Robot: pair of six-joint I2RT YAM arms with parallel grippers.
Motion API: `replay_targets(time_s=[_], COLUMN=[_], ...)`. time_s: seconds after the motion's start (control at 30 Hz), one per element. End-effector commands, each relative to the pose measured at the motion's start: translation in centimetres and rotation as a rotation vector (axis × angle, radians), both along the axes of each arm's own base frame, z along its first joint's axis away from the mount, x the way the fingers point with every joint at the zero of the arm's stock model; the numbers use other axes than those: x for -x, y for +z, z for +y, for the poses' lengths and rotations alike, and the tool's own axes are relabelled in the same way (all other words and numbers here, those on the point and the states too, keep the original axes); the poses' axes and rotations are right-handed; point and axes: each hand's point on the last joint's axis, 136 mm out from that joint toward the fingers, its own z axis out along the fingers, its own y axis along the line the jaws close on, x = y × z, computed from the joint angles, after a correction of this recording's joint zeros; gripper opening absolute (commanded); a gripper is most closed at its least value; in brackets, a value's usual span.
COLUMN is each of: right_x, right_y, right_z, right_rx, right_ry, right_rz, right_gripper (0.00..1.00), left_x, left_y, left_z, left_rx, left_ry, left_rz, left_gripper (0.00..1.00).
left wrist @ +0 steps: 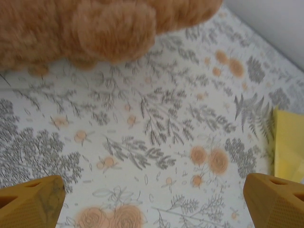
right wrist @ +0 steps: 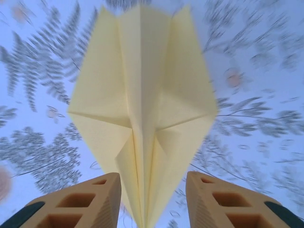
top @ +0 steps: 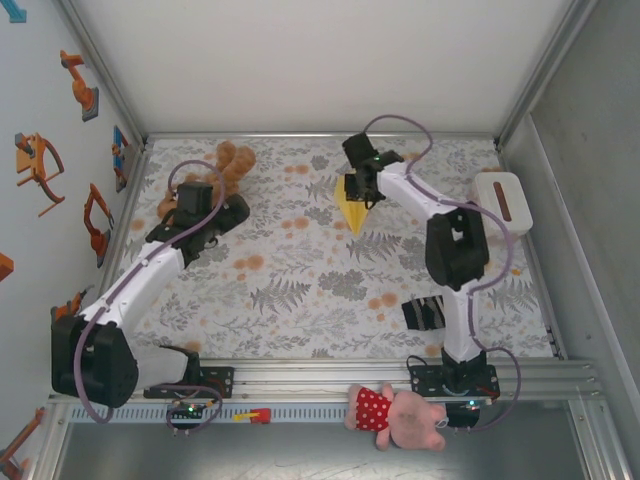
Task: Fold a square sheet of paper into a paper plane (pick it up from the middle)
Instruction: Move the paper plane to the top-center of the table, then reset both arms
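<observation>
Now your right tool (right wrist: 153, 185) is released, its fingers (right wrist: 90, 204) parted to either side of the narrow end of the paper plane (right wrist: 142, 95), well to the right of the brown teddy (top: 232, 160) on the floral tabletop (top: 300, 290). Your left tool (left wrist: 152, 204) is released too, jaws wide, hovering just beside that teddy.

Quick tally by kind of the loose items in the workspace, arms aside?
Soft toys: 2, brown teddy and pink plush
Paper plane: 1
White box: 1
Striped sock: 1
Total: 5
</observation>
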Motion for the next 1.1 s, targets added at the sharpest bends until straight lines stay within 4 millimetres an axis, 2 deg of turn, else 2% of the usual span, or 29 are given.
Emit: replay_targets(time_s=[0.0,0.1,0.23,0.27,0.33,0.47,0.6,0.7,0.83,1.0,1.07], right_x=[0.2,1.5,4.1,4.8,6.5,9.2,10.7,11.0,11.8,11.6,11.3], right_y=[5.3,7.7,8.4,8.8,8.4,6.9,5.4,4.7,3.8,1.9,1.2], right_z=[-2.5,-5.1,-9.7,-11.2,-14.4,-19.6,-21.4,-21.7,-22.5,-22.7,-23.0], right_rx=[0.011,0.039,0.119,0.157,0.247,0.311,0.293,0.286,0.375,0.355,0.323], right_ry=[-0.042,-0.078,-0.133,-0.156,-0.218,-0.327,-0.345,-0.317,-0.28,-0.237,-0.236], right_rz=[-0.154,-0.258,-0.359,-0.388,-0.421,-0.467,-0.558,-0.632,-0.733,-0.738,-0.747], right_gripper=[0.43,0.58,0.72,0.79,0.85,0.86,0.87,0.87,0.88,0.88,0.88], left_x=[-0.8,-0.6,0.3,0.7,1.4,2.3,2.6,2.3,1.5,0.2,-0.4], left_y=[2.7,3.4,3.0,2.7,2.3,1.6,0.5,-0.9,-2.9,-5.0,-5.2], left_z=[1.9,3.4,6.7,7.6,9.2,10.9,11.4,11.8,11.9,10.8,10.7], left_rx=[-0.085,-0.141,-0.268,-0.309,-0.372,-0.498,-0.557,-0.573,-0.536,-0.494,-0.468], left_ry=[0.042,0.083,0.185,0.206,0.252,0.252,0.229,0.187,0.125,0.02,0.008], left_rz=[-0.105,-0.163,-0.219,-0.23,-0.245,-0.316,-0.395,-0.382,-0.371,-0.408,-0.432], left_gripper=[0.96,0.96,0.96,0.96,0.96,0.96,0.96,0.96,0.96,0.96,0.96])
